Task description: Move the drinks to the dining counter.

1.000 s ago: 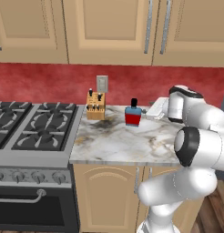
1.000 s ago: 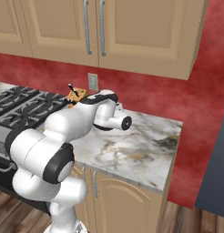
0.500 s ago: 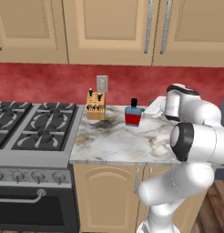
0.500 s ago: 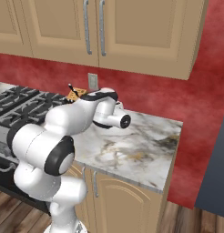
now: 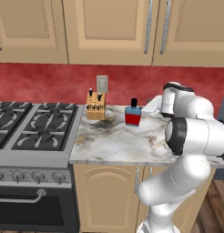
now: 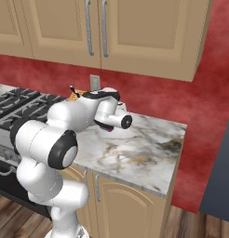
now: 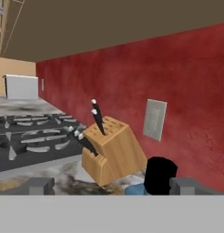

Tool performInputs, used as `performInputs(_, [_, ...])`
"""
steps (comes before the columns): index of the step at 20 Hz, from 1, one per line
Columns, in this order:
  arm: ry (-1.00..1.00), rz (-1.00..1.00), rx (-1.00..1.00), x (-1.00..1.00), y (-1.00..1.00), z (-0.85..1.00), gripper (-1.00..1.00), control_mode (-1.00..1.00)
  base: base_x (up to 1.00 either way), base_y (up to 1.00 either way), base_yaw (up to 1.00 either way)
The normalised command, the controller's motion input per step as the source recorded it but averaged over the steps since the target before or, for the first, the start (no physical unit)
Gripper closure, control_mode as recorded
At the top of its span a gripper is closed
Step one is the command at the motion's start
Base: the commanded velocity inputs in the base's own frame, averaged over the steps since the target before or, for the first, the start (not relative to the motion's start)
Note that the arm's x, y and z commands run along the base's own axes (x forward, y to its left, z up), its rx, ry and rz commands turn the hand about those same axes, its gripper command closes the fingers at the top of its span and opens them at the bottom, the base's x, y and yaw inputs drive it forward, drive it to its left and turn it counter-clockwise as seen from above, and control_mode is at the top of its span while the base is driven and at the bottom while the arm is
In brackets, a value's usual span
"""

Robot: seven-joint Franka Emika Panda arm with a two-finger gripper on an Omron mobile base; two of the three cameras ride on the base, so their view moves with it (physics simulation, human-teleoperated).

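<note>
I see the blue bottle [image 5: 133, 115] standing upright on the marbled worktop [image 5: 118, 144], near the back wall and just right of the knife block [image 5: 95, 106]. My tool [image 7: 111, 186] has its fingers spread wide and nothing between them. In the hand view the bottle's black cap [image 7: 159, 175] rises low between the two fingertips, nearer the right one, with the knife block behind it. So I judge the bottle lies straight ahead and slightly below the tool, its long axis vertical; the coming approach should drop a little before closing.
</note>
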Motion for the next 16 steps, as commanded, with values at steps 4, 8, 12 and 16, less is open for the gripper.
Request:
performInputs(4, [0.00,-0.02,0.00,0.15,0.00,-0.14,-1.00,-1.00,0.00,0.00,0.00])
performInputs(8, [0.00,-0.01,0.00,0.11,0.00,-0.14,-1.00,-1.00,0.00,0.00,0.00])
performInputs(12, [0.00,0.00,0.00,0.12,0.00,-0.12,-1.00,-1.00,0.00,0.00,0.00])
performInputs(16, [0.00,0.00,0.00,0.11,0.00,-0.03,-1.00,-1.00,0.00,0.00,0.00])
